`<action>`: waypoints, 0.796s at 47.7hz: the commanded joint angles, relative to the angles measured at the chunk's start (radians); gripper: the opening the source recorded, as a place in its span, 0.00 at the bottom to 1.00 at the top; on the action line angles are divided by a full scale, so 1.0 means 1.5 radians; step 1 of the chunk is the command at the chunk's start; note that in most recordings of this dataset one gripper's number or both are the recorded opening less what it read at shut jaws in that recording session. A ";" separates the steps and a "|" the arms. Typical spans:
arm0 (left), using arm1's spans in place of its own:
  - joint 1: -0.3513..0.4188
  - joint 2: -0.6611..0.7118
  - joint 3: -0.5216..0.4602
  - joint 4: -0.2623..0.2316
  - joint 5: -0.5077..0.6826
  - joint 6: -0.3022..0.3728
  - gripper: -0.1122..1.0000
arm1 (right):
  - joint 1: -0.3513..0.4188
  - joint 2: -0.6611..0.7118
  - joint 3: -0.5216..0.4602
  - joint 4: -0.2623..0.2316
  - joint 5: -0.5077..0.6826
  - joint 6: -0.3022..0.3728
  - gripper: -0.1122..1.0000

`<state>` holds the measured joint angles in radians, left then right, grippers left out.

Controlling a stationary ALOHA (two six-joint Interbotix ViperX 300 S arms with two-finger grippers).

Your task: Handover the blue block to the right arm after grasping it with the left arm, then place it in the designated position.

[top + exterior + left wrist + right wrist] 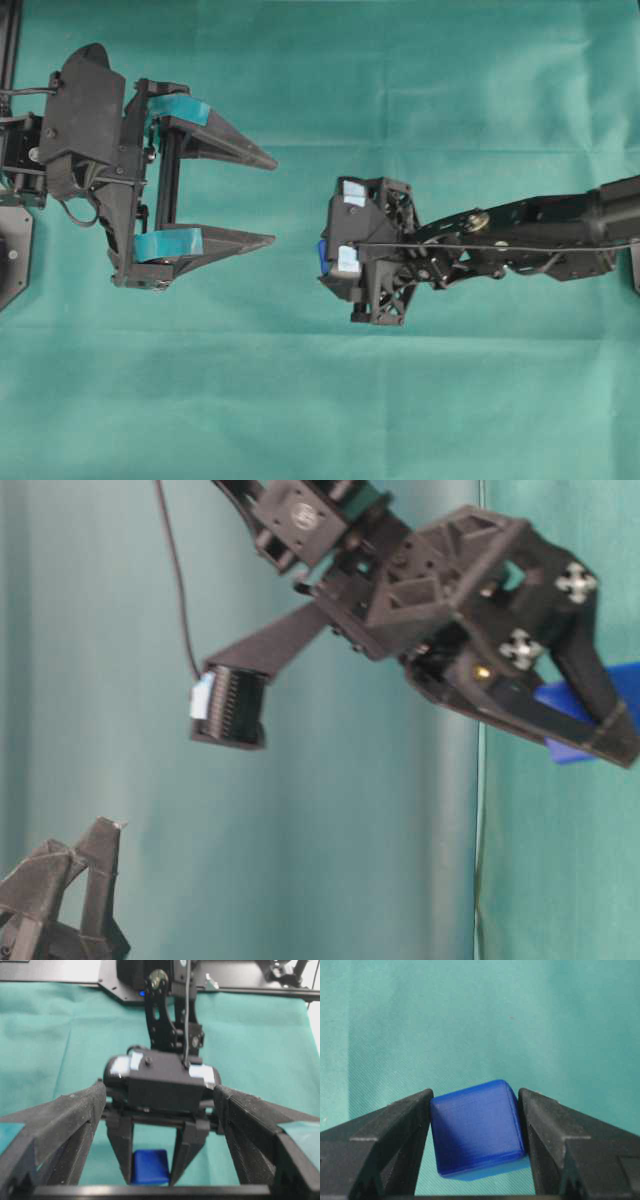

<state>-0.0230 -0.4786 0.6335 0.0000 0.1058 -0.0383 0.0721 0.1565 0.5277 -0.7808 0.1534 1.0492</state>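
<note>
Right gripper (475,1135) pinches the blue block (476,1129) between plain black fingers, above the green cloth (320,400). Left gripper (265,198) spread wide, empty. Block sits skewed; could slip on release.

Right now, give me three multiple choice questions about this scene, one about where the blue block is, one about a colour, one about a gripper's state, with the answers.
1. Where is the blue block?
A. Between the fingers of the right gripper
B. Lying on the green cloth beside the left gripper
C. Between the left gripper's fingers

2. What colour is the tape on the left gripper's fingers?
A. Red
B. Teal
C. Yellow

3. How does the left gripper stand?
A. Shut on the block
B. Shut on nothing
C. Open, with nothing between its fingers

Answers: 1 A, the right wrist view shows the block pinched between the plain black fingers. 2 B, teal bands show in the overhead view. 3 C, its fingers stand wide apart there, holding nothing.
</note>
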 commanded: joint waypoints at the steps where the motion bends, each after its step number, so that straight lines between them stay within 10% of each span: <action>1: 0.001 -0.004 -0.018 -0.001 -0.004 0.000 1.00 | -0.004 0.004 -0.021 0.006 -0.016 0.001 0.63; 38: 0.001 -0.004 -0.018 -0.001 -0.003 0.000 1.00 | -0.010 0.045 -0.035 0.018 -0.044 0.001 0.63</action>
<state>-0.0245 -0.4786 0.6320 0.0000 0.1058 -0.0399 0.0598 0.2393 0.4985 -0.7547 0.0936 1.0492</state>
